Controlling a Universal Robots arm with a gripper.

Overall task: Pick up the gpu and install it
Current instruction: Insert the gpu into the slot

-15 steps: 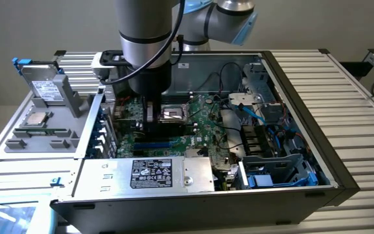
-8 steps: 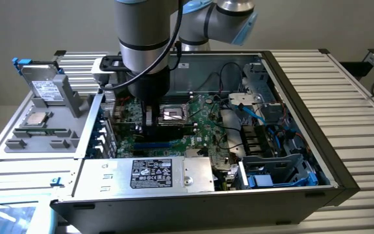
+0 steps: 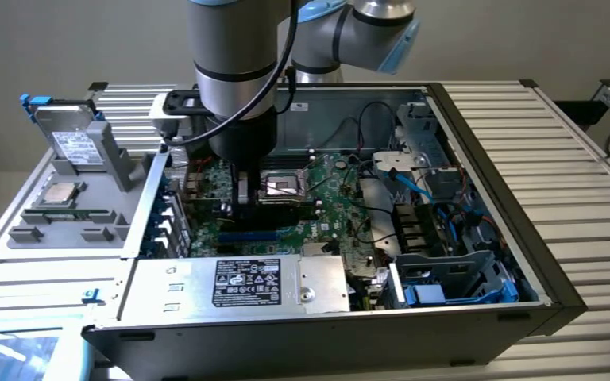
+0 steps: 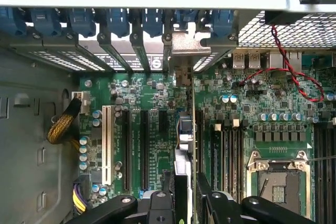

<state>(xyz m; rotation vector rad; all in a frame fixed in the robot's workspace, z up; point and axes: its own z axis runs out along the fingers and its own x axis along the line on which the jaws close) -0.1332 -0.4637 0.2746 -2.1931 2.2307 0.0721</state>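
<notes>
One arm: grey robot arm (image 3: 231,55) reaching straight down into the open black PC case (image 3: 316,337), which lies on its side on the slatted metal worktop (image 3: 581,143)
Gripper: black gripper (image 3: 250,208) sits low over the green motherboard (image 3: 332,218), just to the exterior view's left of the empty silver CPU socket (image 3: 283,186). Its fingers (image 4: 157,203) are clamped on the card, one each side
Card: green-board gpu with metal end bracket (image 4: 182,129), held upright and seen edge-on in the wrist view. It's lined up along the black expansion slots, a few slots over from the long white slot (image 4: 108,142)
Bracket end: right up against the row of slot openings in the case's back wall
Seated or not: honestly can't tell
Near side of case: silver power supply box with black label (image 3: 316,286)
Parts tray: grey tray (image 3: 29,262) on the exterior view's left, holding an upright grey hard drive with white label (image 3: 72,143), a square silver CPU chip (image 3: 61,190) and a long thin green RAM stick (image 3: 67,213)
</notes>
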